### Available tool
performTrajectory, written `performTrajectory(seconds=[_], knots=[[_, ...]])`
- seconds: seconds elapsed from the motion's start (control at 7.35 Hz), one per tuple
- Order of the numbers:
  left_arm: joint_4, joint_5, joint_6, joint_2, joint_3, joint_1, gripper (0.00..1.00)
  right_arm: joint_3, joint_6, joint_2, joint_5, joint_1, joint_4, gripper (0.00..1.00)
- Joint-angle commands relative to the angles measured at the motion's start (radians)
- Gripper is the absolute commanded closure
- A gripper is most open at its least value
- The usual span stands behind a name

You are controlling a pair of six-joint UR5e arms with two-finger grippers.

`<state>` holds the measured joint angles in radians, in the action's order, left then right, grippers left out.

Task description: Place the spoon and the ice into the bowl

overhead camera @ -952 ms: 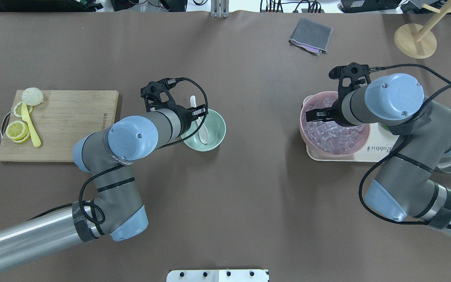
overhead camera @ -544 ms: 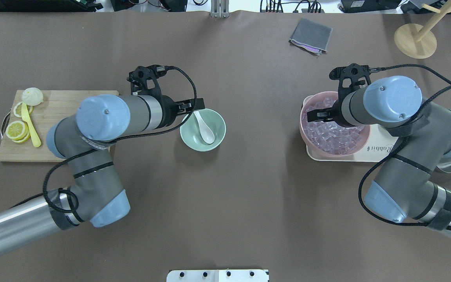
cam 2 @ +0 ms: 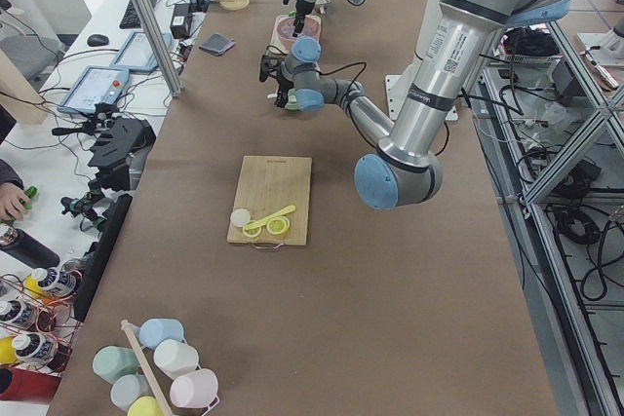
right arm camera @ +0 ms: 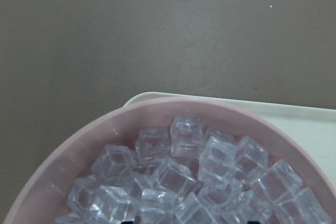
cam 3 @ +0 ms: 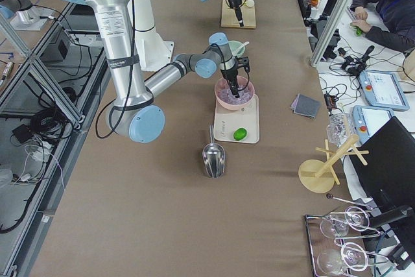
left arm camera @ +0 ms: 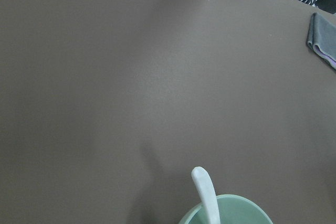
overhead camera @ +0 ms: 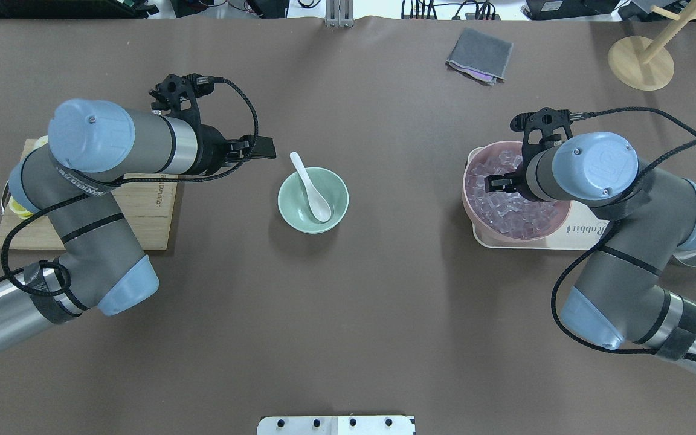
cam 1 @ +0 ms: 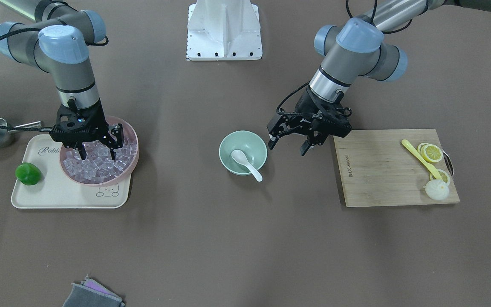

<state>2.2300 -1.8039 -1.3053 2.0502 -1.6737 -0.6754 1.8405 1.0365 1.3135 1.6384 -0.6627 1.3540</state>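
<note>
Over surface (overhead camera: 384, 302), found left end effector (cam 1: 287, 147) gaping wide, empty, just beside bowl (overhead camera: 296, 205). Found right end effector (cam 1: 98, 152) wide too, tips lowered into pink bowl (cam 1: 136, 147). Recorded spoon (overhead camera: 310, 192) inside bowl, handle over rim. Noted ice (cam 1: 96, 166) heaped in pink bowl.

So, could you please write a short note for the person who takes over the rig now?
Left hand: open, empty, between the bowl and the cutting board.
Right hand: open, lowered into the pink bowl, at the ice.
Done: the spoon lies in the bowl, handle over the rim.
Left to do: grip ice and carry it to the bowl; none is there yet.
</note>
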Motion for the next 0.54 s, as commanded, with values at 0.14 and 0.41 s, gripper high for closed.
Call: performTrajectory(seconds=[0.14, 0.41], knots=[[-0.001, -0.002, 0.000, 0.001, 0.003, 0.003, 0.02, 0.000, 0.005, 0.000, -0.012, 0.015, 0.001, 0.40], [-0.001, -0.002, -0.003, 0.001, 0.006, 0.003, 0.02, 0.000, 0.005, 0.000, -0.012, 0.017, 0.001, 0.62]])
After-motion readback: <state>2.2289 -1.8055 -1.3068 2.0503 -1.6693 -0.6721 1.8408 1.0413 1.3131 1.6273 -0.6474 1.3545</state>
